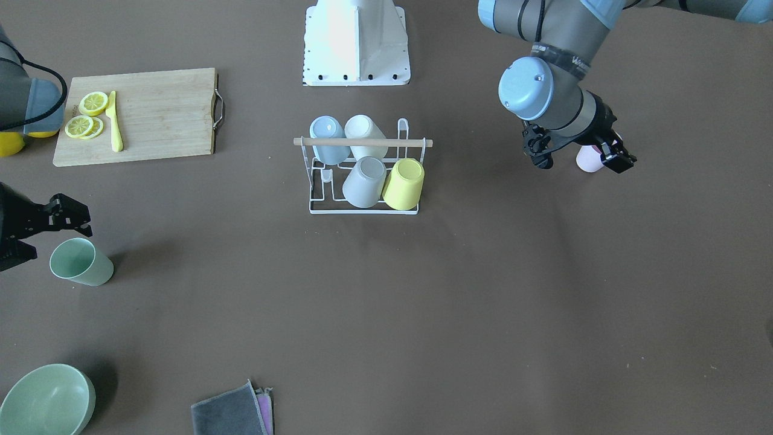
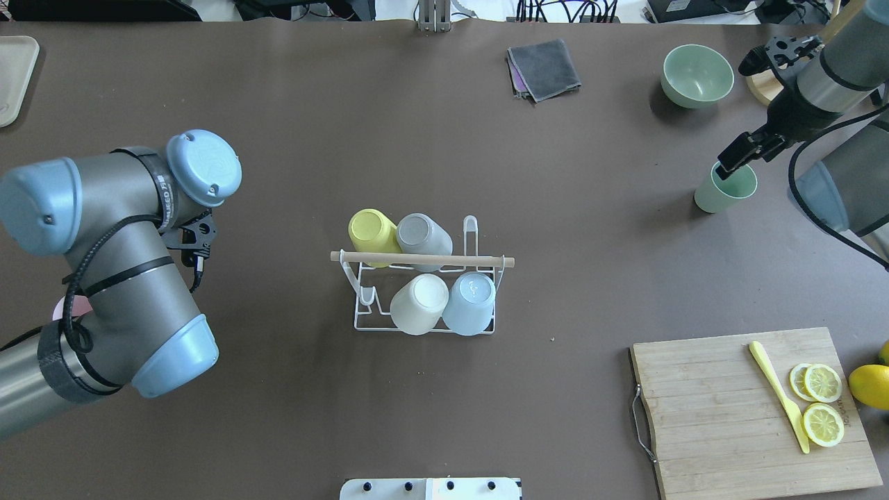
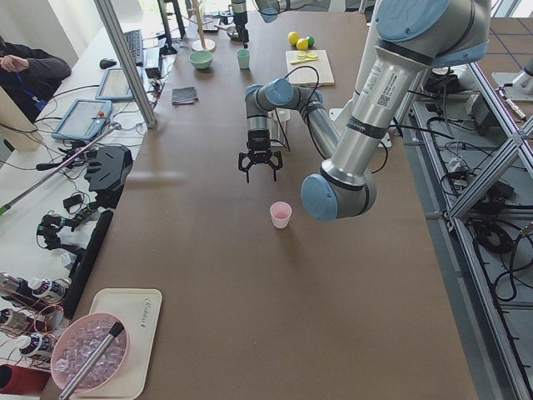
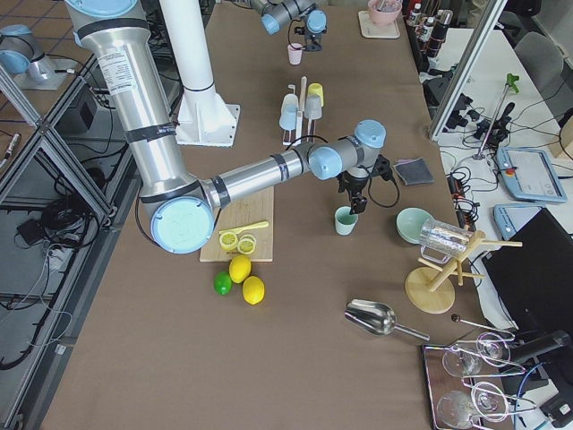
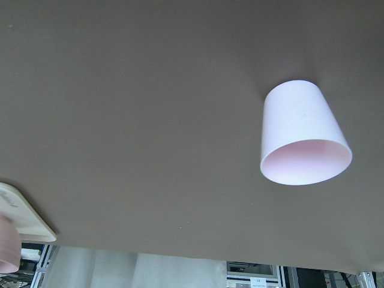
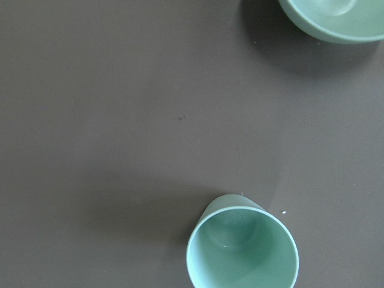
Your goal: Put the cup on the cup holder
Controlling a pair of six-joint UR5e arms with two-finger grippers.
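The cup holder (image 1: 314,205) is a white wire rack with a wooden rod across its top, at mid-table; it also shows in the overhead view (image 2: 364,323). It holds yellow, grey, white and blue cups upside down. A pink cup (image 1: 589,160) stands upright on the table and shows in the left wrist view (image 5: 306,135). My left gripper (image 1: 580,158) is open, hovering above the pink cup without holding it. A green cup (image 1: 81,261) stands upright and shows in the right wrist view (image 6: 243,249). My right gripper (image 1: 73,216) is open, just above and beside its rim.
A wooden cutting board (image 1: 163,115) carries lemon slices (image 1: 84,118) and a yellow knife (image 1: 115,121). A green bowl (image 1: 45,402) and a grey cloth (image 1: 232,414) lie at the operators' edge. The robot base (image 1: 356,42) stands behind the rack.
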